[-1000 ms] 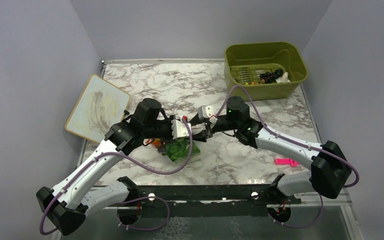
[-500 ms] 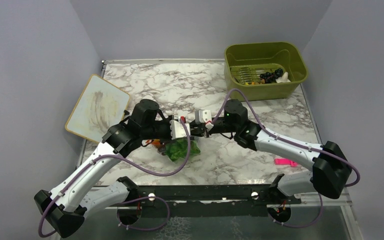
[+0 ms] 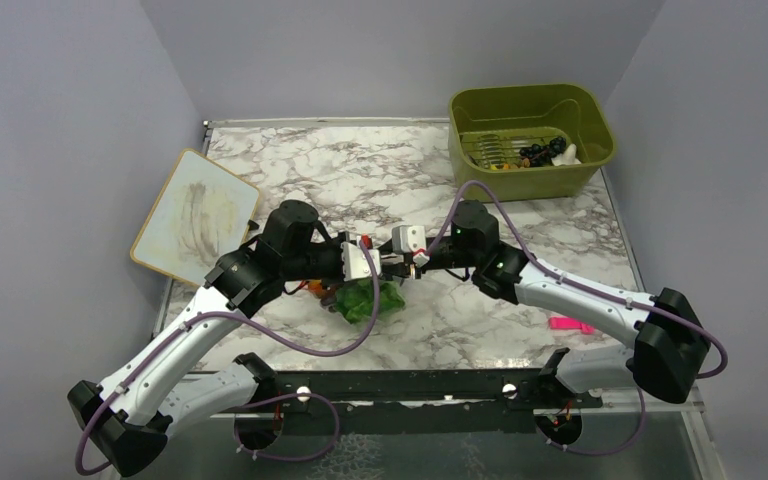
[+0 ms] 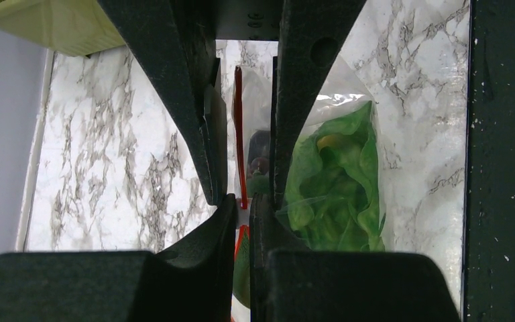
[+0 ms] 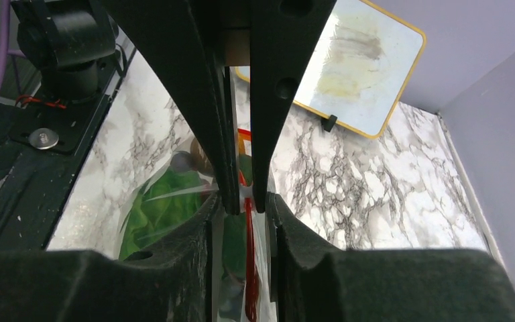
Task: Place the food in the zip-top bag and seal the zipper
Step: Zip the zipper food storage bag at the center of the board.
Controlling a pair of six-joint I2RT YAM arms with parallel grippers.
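Observation:
The clear zip-top bag (image 3: 355,297) lies at the table's middle with the green lettuce (image 3: 365,299) inside; an orange piece (image 3: 312,288) shows at its left. My two grippers meet tip to tip over its mouth. The left gripper (image 4: 243,201) is shut on the orange-red zipper (image 4: 239,134), with a small white piece between its tips. The right gripper (image 5: 248,208) straddles the zipper (image 5: 249,261) with a narrow gap, not pinching it. Lettuce (image 4: 335,181) and dark grapes (image 4: 260,157) show through the plastic. From above, the left gripper (image 3: 378,270) and the right gripper (image 3: 396,268) hide the zipper.
An olive-green bin (image 3: 520,183) at the back right holds a wire rack and small dark pieces (image 3: 540,152). A yellow-edged board (image 3: 195,215) lies at the left, also in the right wrist view (image 5: 355,60). A pink clip (image 3: 572,323) lies at the front right.
The right gripper has narrowed its gap and turned a little. The left gripper has stayed put; the bag lies as before.

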